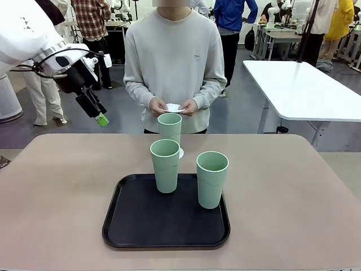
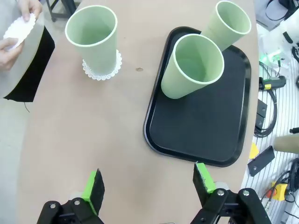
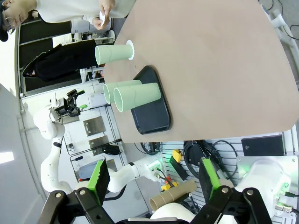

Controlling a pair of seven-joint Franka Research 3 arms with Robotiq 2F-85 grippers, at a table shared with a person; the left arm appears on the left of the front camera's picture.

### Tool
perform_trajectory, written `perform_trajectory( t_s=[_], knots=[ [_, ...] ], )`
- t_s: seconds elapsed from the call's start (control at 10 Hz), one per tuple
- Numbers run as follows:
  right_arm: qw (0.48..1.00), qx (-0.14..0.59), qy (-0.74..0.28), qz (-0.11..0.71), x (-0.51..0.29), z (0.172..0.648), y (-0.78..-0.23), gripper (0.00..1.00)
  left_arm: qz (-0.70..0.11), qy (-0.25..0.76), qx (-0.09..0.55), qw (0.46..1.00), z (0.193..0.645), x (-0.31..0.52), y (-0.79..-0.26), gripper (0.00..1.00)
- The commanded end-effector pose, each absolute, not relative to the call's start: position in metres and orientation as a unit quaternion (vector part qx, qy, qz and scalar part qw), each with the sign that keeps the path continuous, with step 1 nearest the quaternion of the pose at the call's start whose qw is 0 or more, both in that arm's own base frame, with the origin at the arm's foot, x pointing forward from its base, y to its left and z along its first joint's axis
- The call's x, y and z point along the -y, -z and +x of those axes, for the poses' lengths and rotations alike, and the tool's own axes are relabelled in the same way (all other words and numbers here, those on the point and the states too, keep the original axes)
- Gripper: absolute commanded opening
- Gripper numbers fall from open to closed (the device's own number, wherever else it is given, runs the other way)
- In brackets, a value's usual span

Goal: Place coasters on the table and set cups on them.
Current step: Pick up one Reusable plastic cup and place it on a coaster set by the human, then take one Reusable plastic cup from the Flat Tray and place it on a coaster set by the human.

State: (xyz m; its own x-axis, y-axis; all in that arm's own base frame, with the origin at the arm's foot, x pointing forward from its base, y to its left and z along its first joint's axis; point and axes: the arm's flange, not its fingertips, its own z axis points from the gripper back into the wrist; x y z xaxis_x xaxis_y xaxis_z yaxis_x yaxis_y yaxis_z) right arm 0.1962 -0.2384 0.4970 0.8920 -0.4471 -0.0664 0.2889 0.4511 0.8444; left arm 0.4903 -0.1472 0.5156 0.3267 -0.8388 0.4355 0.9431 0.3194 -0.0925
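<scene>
**A:** Beige table (image 1: 56, 192), rounded corners, a crowded workshop behind it; how do the grippers stand?

**B:** Left gripper (image 1: 101, 119) hangs in the air over the table's far left side, jaws spread wide, nothing between them; right gripper (image 3: 153, 168) is spread just as wide and empty, off to the table's side, well clear of everything on it.

**A:** And the cups?

**B:** One cup (image 1: 169, 127) stands upright on the bare table just beyond the tray's far edge, seated on a lacy white coaster (image 2: 102, 74); its scalloped rim shows round the cup's base. A second cup (image 1: 165, 165) stands upright on the black tray (image 1: 141, 226) near its far edge; a third cup (image 1: 212, 179) stands on the tray to the robot's right of the second, close beside it but apart.

**A:** Farther out?

**B:** At the far side a person (image 1: 175, 56) in grey holds white lacy coasters (image 1: 174, 107) between both hands (image 1: 159, 106), above the table's far edge; how many, I cannot tell. A white table (image 1: 304, 84) stands behind, to the right.
</scene>
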Motion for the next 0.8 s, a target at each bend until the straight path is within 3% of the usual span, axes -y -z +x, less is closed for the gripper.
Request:
perform_trajectory(
  t_s=[0.0, 0.7],
  knots=[
    [0.844, 0.087, 0.211, 0.485, 0.2379, 0.1958, -0.4963, 1.00, -0.164, 0.562, 0.157, 0.796, 0.4890, 0.1457, -0.5129, 1.00],
    [0.844, 0.087, 0.211, 0.485, 0.2379, 0.1958, -0.4963, 1.00, -0.164, 0.562, 0.157, 0.796, 0.4890, 0.1457, -0.5129, 1.00]
  ],
)
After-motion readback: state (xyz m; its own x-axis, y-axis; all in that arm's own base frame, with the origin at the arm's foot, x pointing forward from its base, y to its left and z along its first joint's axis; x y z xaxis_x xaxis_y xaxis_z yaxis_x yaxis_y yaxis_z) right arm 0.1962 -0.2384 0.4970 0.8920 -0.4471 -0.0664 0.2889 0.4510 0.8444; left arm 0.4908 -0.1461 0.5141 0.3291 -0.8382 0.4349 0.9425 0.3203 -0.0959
